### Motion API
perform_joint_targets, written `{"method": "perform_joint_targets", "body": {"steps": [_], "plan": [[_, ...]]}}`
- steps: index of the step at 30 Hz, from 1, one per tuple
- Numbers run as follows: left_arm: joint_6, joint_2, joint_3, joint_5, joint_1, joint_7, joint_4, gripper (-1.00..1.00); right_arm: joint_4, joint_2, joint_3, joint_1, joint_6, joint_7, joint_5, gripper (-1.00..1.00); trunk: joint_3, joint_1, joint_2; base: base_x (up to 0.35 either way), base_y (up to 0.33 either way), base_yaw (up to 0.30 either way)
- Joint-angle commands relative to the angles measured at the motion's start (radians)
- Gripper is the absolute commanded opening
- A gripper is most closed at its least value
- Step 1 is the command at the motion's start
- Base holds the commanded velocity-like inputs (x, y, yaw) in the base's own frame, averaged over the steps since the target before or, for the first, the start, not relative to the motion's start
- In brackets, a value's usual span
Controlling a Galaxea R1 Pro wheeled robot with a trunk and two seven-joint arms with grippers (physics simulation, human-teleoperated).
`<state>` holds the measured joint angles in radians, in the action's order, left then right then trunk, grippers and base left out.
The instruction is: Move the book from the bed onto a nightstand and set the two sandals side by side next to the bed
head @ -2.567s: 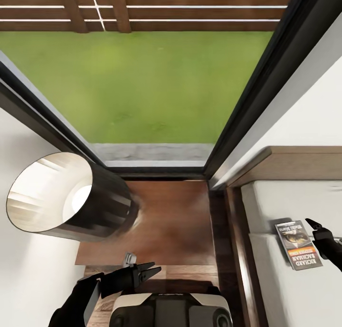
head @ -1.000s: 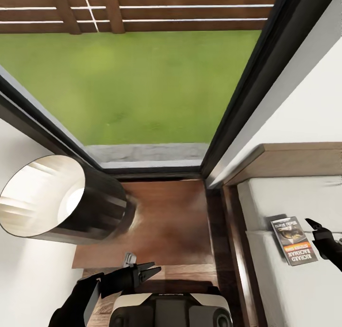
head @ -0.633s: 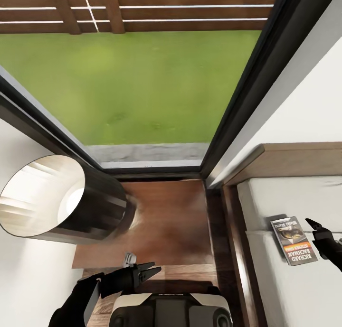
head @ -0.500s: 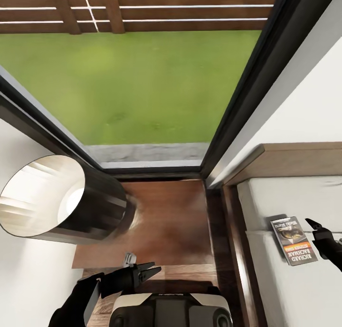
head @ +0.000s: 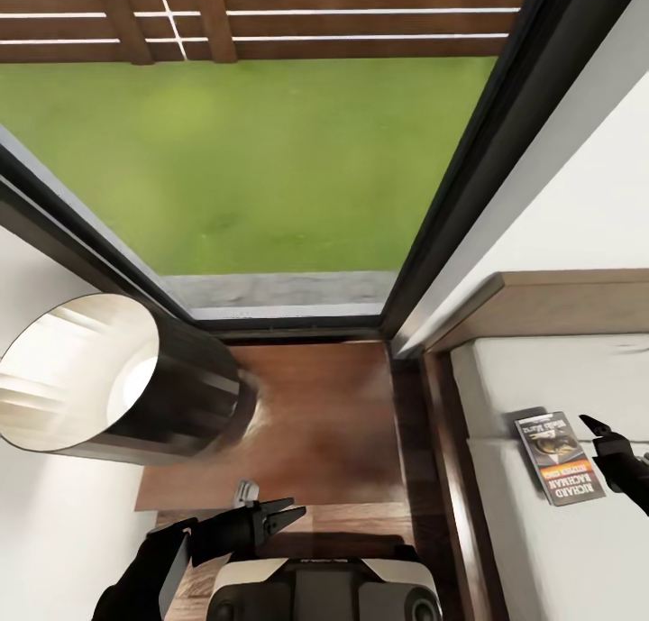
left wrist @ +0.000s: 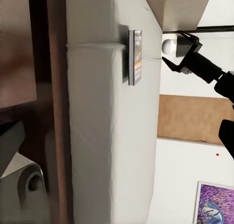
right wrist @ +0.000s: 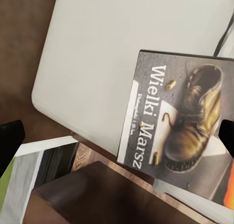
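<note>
Since the earliest frame the head view has slid a little, so the lamp shade and the book sit slightly further left in the picture; over the last second nothing shifts, and both arms stay where they were.

The book (head: pixel 560 456) lies flat on the pale mattress of the bed (head: pixel 577 369), near the mattress edge that faces the nightstand (head: pixel 324 423), with its orange band toward the robot. In the right wrist view its cover (right wrist: pixel 183 131) shows a worn boot and white lettering. In the left wrist view the book (left wrist: pixel 135 57) is seen edge-on against the mattress.

The right hand (head: pixel 597 428) hovers just beside the book, fingers spread apart with nothing between them; the left wrist view shows it (left wrist: pixel 174 49) close above the book without touching.

The left hand (head: pixel 287 515) rests low by the robot's trunk, at the near edge of the nightstand, fingers parted and empty.

A dark lamp shade (head: pixel 126 382) stands over the nightstand's left part. Beyond is a black-framed window (head: pixel 469 179) with grass (head: pixel 261 152) and a slatted fence (head: pixel 270 17).
</note>
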<state>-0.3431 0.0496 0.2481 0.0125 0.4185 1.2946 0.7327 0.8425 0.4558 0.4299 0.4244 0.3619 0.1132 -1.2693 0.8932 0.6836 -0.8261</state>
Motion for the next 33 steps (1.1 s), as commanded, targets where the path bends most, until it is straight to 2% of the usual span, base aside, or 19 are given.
{"method": "perform_joint_targets", "body": {"steps": [1,11,22,33], "plan": [[-0.011,0.001,0.004,0.001,0.0,0.005,0.0,1.0,0.0,0.0,0.003,0.001,0.006,0.002,-0.004,1.0,0.004,0.004,-0.008,0.0,0.0,0.0],[-0.011,0.001,0.004,0.001,0.0,0.005,0.0,1.0,0.0,0.0,0.003,0.001,0.006,0.002,-0.004,1.0,0.035,0.042,-0.078,0.0,0.0,0.0],[-0.011,0.001,0.005,0.001,0.0,0.006,0.0,1.0,0.004,0.0,0.003,0.001,0.006,0.002,-0.004,1.0,0.035,0.042,-0.078,0.0,0.0,-0.004],[-0.011,0.001,0.004,0.001,0.0,0.006,0.001,1.0,0.004,0.0,0.003,0.001,0.007,0.002,-0.004,1.0,0.035,0.042,-0.078,0.0,0.0,-0.11]]}}
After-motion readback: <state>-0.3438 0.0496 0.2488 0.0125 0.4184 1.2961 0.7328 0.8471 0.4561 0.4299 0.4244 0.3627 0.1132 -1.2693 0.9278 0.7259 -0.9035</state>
